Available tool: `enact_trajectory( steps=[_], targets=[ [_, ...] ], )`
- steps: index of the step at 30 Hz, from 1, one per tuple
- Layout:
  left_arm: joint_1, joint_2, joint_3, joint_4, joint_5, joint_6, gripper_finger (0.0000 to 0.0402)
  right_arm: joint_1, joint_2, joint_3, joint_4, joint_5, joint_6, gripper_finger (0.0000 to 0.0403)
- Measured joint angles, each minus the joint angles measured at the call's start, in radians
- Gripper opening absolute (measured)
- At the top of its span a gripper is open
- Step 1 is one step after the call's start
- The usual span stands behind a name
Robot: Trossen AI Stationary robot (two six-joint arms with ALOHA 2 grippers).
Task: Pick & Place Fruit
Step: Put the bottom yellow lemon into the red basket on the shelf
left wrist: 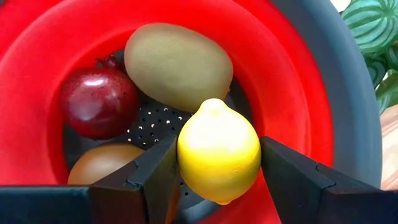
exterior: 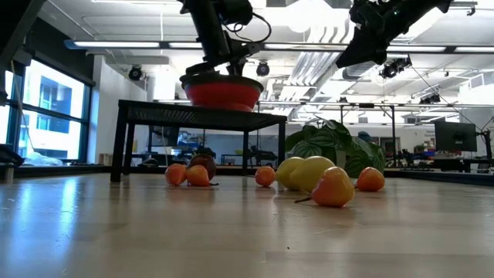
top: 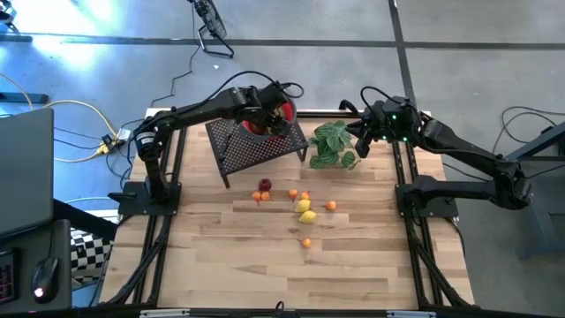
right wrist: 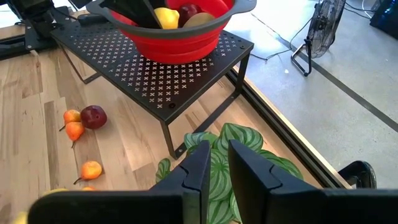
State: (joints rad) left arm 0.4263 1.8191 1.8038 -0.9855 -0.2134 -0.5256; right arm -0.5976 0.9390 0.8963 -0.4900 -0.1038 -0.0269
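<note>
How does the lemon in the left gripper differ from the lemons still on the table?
The held lemon sits between the left gripper fingers, over the red bowl on the black rack. The table lemons lie loose on the wooden table, touching each other among small orange fruit. All are yellow.

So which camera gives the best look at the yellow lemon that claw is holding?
The left wrist view: the glossy yellow lemon is near its centre, gripped by the left claw over the red bowl. The right wrist view shows a sliver; the high and low views hide it.
</note>
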Motion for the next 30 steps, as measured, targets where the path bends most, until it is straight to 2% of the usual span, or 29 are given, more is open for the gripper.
enact_trajectory(
  steps=[21,24,30],
  targets=[
    [-0.001,0.0,0.0,0.047,-0.015,0.017,0.0213,0.0,0.0,0.0,0.0,0.0,-0.003,0.005],
    [-0.001,0.0,0.0,0.041,-0.015,0.018,0.0227,0.0,0.0,0.0,0.0,0.0,-0.003,0.005],
    [-0.001,0.0,0.0,0.04,-0.015,0.025,0.0287,0.0,0.0,0.0,0.0,0.0,-0.004,0.005]
  ],
)
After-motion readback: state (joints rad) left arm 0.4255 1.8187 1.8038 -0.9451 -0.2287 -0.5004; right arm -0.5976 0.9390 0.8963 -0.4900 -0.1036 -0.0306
